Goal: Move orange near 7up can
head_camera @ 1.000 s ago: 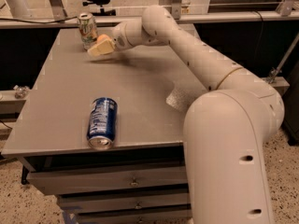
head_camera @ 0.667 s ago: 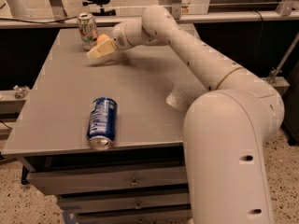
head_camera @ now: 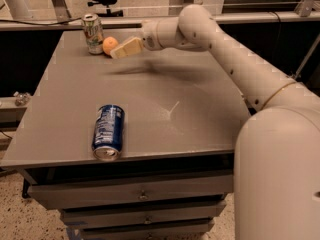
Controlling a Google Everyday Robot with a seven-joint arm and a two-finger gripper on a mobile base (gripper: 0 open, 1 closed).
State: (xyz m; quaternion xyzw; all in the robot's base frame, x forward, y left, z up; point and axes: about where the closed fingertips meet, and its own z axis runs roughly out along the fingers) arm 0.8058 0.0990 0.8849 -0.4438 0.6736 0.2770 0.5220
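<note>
The orange just beside the 7up can — tool close on its other side.

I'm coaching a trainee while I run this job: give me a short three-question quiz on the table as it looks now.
1. True or false: the blue can stands upright on the table.
2. The orange sits: A) beside the 7up can; B) beside the blue can; C) on the floor.
3. Where is the end effector?
Key: 1 false, it lies on its side. 2 A. 3 Over the table's far end, close beside the orange, on the side away from the 7up can.
</note>
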